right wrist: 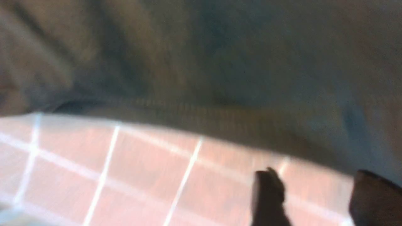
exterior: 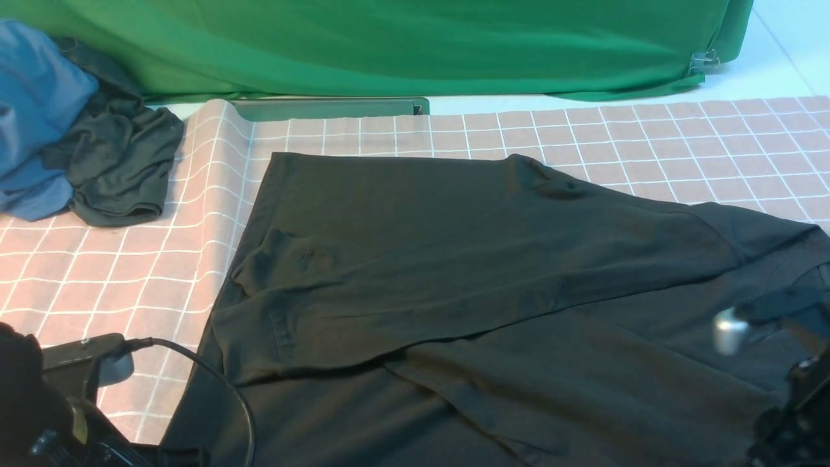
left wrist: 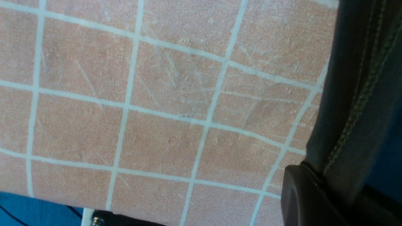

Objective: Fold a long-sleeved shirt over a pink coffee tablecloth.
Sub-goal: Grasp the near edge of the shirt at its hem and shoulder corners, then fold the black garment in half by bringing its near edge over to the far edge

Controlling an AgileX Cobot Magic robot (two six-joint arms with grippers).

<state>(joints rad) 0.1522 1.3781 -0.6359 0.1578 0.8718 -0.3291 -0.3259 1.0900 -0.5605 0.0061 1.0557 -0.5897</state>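
Note:
The long-sleeved shirt [exterior: 454, 259] lies spread on the pink coffee tablecloth [exterior: 97, 272], black, with a sleeve folded across its body. No print shows. My left arm [exterior: 39, 402] sits at the near left corner. In the left wrist view my left gripper [left wrist: 333, 188] is shut on the shirt's stitched hem [left wrist: 361, 94], just above the pink grid [left wrist: 157, 141]. My right arm [exterior: 791, 402] is at the near right. In the blurred right wrist view my right gripper [right wrist: 314, 188] is open, its fingers [right wrist: 270, 194] apart over bare pink cloth [right wrist: 125, 175] beside the shirt's edge [right wrist: 220, 62].
A blue cloth [exterior: 32, 110] and a smaller dark grey garment [exterior: 117, 162] are heaped at the far left. A green backdrop cloth [exterior: 389, 45] hangs along the back. A black cable [exterior: 214, 383] loops from my left arm over the shirt's near left edge.

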